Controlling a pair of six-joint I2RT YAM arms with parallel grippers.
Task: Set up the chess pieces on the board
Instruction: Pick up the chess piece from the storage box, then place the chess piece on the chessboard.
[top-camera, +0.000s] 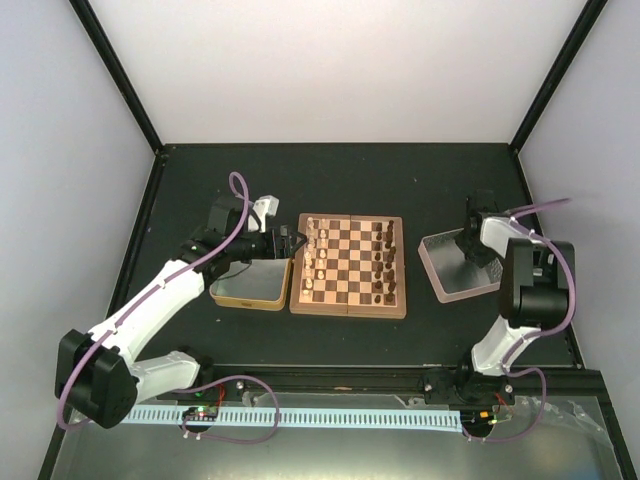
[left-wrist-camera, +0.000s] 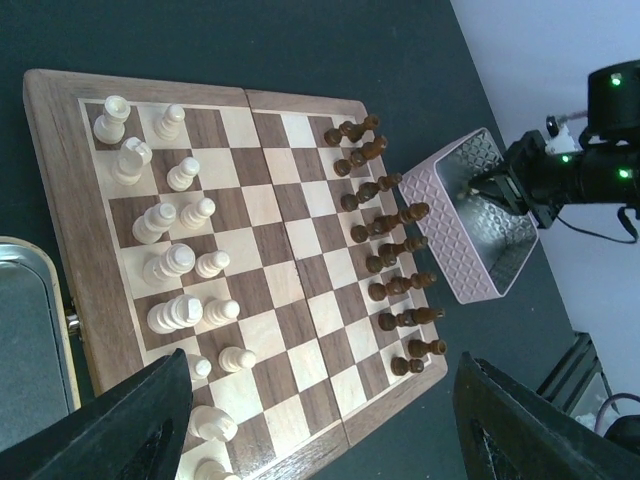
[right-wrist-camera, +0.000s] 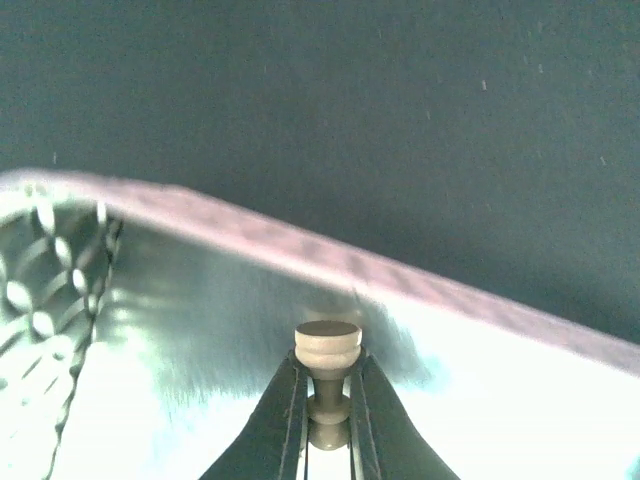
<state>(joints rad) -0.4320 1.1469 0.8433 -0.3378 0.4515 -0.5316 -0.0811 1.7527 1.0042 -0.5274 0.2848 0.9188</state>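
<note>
The right tool (right-wrist-camera: 328, 385) is clenched on a pale chess piece (right-wrist-camera: 327, 345), pinched upright inside the tray (top-camera: 452, 285), just right of the board (top-camera: 348, 265) on the tabletop (top-camera: 400, 190). The left tool (top-camera: 297, 243) hangs released over the board's left edge.

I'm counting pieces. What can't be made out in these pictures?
Left wrist: board near corner, covered by left hand's fingers and cut by bottom edge.
Right wrist: head of the pale piece, partly hidden between right hand's fingers.
Top external: chess pieces too small to identify; tray contents partly behind right arm.
</note>
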